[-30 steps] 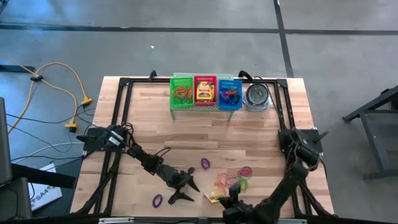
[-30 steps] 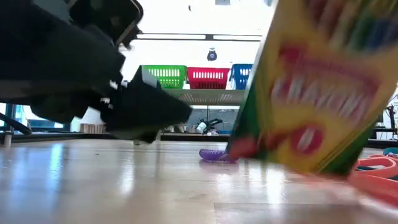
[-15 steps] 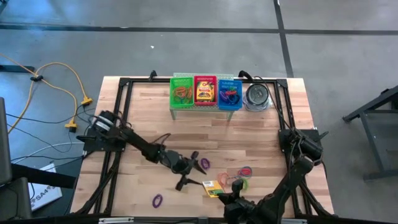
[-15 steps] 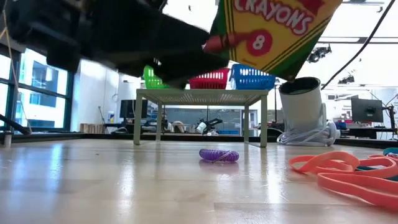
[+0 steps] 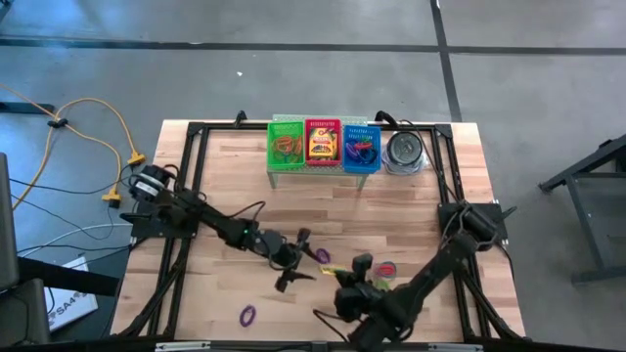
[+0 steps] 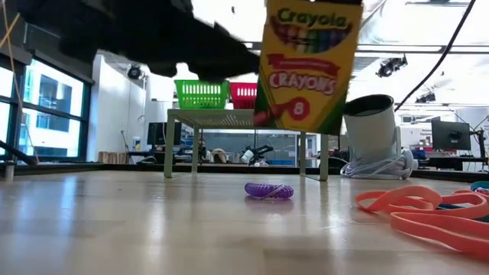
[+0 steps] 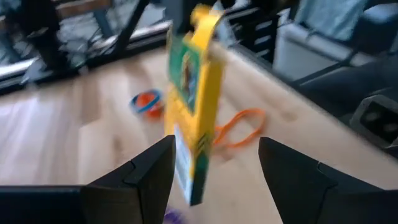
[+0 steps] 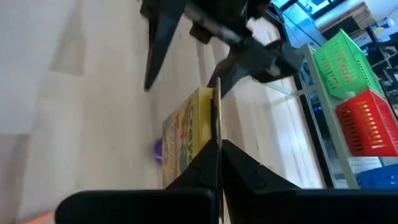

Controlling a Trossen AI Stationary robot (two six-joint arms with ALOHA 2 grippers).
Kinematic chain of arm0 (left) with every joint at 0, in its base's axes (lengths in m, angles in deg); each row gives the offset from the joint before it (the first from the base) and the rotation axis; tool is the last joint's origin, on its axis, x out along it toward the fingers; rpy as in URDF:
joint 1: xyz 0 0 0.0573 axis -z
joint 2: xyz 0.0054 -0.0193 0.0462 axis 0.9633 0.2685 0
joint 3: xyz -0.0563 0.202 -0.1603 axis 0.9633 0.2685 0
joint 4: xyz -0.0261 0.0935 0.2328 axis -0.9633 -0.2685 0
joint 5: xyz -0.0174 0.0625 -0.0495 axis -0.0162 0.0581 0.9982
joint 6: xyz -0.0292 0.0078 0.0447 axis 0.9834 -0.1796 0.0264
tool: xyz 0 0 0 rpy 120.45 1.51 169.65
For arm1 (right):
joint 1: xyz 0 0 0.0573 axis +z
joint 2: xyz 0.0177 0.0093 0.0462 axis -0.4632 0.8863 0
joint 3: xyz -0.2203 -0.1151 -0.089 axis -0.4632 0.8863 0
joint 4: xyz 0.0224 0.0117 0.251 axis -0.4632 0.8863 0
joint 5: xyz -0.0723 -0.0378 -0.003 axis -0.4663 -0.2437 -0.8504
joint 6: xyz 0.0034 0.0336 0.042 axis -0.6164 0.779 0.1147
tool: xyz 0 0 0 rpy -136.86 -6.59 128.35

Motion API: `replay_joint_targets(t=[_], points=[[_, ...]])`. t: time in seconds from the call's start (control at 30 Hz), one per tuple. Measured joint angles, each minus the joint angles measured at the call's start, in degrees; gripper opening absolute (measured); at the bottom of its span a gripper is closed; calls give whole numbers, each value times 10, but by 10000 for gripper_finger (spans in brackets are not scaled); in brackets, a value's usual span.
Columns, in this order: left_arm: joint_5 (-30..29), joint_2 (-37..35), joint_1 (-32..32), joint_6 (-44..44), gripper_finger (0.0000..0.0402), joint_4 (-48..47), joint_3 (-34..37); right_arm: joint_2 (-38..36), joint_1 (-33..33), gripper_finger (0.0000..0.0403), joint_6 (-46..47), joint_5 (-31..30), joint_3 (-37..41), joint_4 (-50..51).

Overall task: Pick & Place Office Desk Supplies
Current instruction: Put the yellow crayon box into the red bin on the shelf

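A yellow-and-green crayon box (image 6: 307, 69) hangs above the table's near middle, with my right gripper (image 8: 217, 148) shut on it; from above the box (image 5: 336, 269) shows only as a small yellow patch. My left gripper (image 5: 296, 261) is open and level, just left of the box. In the left wrist view the box (image 7: 194, 112) stands ahead of my left gripper (image 7: 214, 163), in line with the gap between its fingers, and I see no touch. Rubber bands lie on the wood: a purple one (image 6: 269, 190), another purple one (image 5: 247, 315), and an orange, red and green heap (image 5: 381, 279). My right gripper pinches only the thin card flap at the crayon box's upper end (image 8: 208, 134), its two fingers shut together on it. The fingers slant down from the table's near right side. The box hangs upright below them, its printed front toward the near edge, clear of the table.
On a low shelf at the far edge stand a green basket (image 5: 286, 145), a red basket (image 5: 322, 145) with a crayon box in it, and a blue basket (image 5: 361, 147). A round metal tin (image 5: 404, 150) sits to their right. Bare wood lies between the shelf and the grippers.
My right gripper has risen and gone toward the far edge. It has lifted the crayon box from hanging tilted low over the table to hanging upright and clear. My left gripper has risen, gone toward the far edge and the box, and rolled, staying open.
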Motion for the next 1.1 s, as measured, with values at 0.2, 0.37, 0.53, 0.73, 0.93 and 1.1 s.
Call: replay_joint_targets(t=[0.2, 0.37, 0.53, 0.73, 0.93, 1.1], points=[[-7, 1, -32, -16, 226, 0, 0, -10, -27, 2, -16, 13, 0, 9], [-6, 1, -42, 32, 226, -1, 0, -15, -45, 2, -31, 20, 0, -10], [-6, 2, -42, 46, 226, -1, 0, -14, -62, 2, -77, 38, 0, -67], [-5, 2, -43, 46, 226, -1, 0, -14, -66, 2, -77, 44, 0, -68], [-17, 2, -50, 39, 226, 5, 0, -14, -66, 2, -78, 41, 0, -59], [-17, 2, -50, 38, 226, 5, 0, -14, -69, 2, -80, 41, 0, -59]])
